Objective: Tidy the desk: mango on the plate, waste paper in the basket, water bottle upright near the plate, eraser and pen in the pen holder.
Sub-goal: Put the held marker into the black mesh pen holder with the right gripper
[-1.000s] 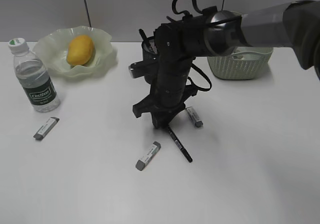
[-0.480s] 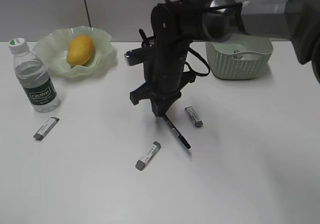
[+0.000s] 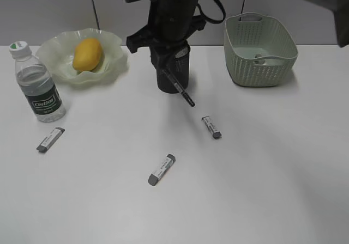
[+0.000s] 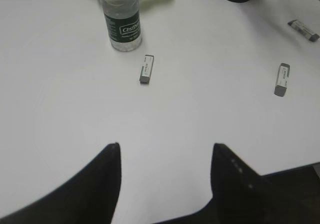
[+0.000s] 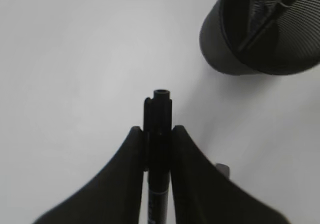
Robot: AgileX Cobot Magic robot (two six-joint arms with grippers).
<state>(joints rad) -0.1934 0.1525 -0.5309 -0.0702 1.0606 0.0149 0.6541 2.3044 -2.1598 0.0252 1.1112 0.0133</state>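
Inside pen holder [image 5: 265, 29] a pen, right wrist only, right gripper [image 5: 157, 144] clamping pen [image 5: 158, 134]

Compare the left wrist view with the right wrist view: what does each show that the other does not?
Only the left wrist view shows the water bottle standing upright, three erasers lying on the desk, and the open left end effector holding nothing. Only the right wrist view shows the right end effector shut on the pen, and inside the pen holder, where another pen already stands. Both share the white desk and the black pen holder, cut off at the left view's top edge.
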